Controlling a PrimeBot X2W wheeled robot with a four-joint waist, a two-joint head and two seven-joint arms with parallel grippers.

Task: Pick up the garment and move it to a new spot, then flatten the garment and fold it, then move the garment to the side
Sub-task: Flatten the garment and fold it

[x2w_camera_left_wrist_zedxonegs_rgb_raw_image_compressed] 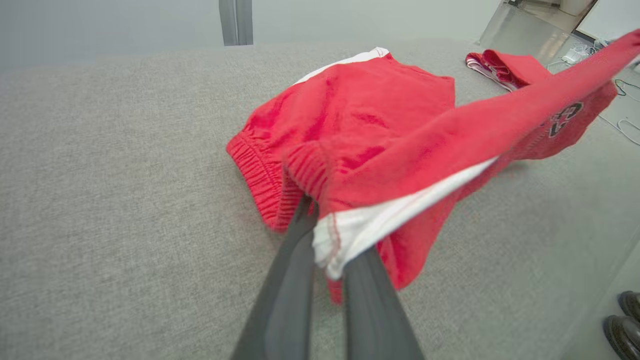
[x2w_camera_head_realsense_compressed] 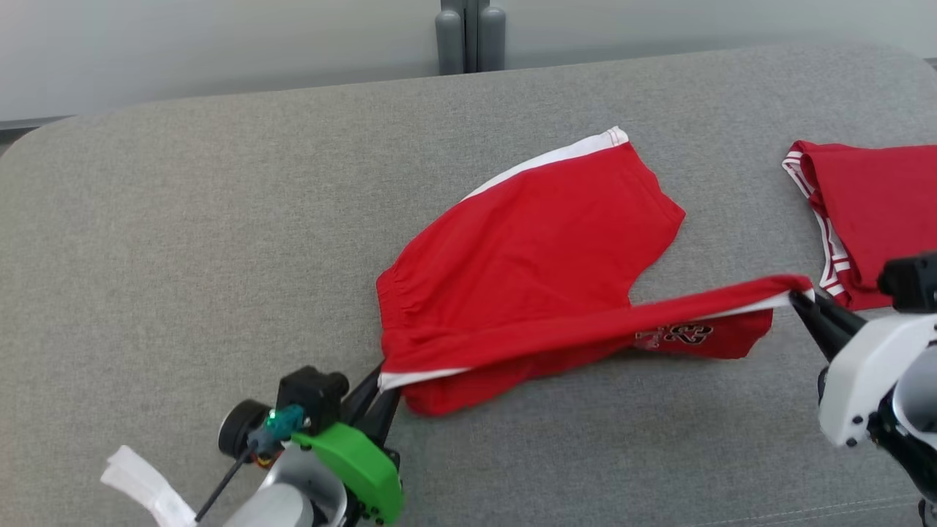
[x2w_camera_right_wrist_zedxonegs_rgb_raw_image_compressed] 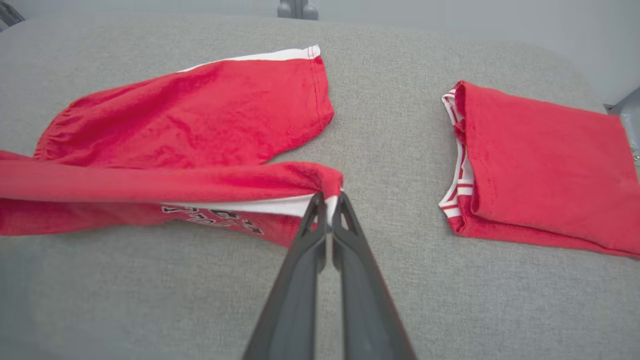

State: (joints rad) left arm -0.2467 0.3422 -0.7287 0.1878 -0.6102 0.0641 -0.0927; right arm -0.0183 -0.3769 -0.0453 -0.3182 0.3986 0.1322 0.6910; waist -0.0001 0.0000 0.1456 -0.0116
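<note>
Red shorts (x2w_camera_head_realsense_compressed: 534, 241) with white side stripes lie on the grey cushion (x2w_camera_head_realsense_compressed: 183, 241), waistband to the left. Their near edge is lifted and stretched taut between both grippers. My left gripper (x2w_camera_head_realsense_compressed: 382, 382) is shut on the waistband corner (x2w_camera_left_wrist_zedxonegs_rgb_raw_image_compressed: 325, 235), where the white stripe ends. Pinching the leg hem corner (x2w_camera_right_wrist_zedxonegs_rgb_raw_image_compressed: 327, 197) at the right, my right gripper (x2w_camera_head_realsense_compressed: 798, 300) is shut too. The far leg stays flat on the cushion. A dark printed number (x2w_camera_head_realsense_compressed: 677, 335) shows under the lifted edge and also appears as the number (x2w_camera_left_wrist_zedxonegs_rgb_raw_image_compressed: 565, 117) in the left wrist view.
A second red garment (x2w_camera_head_realsense_compressed: 871, 212), folded, with red-and-white striped trim, lies at the cushion's right end, close to my right arm. A grey post (x2w_camera_head_realsense_compressed: 470, 35) stands behind the cushion. Dark shoes (x2w_camera_left_wrist_zedxonegs_rgb_raw_image_compressed: 625, 320) and cables show on the floor beyond the cushion's edge.
</note>
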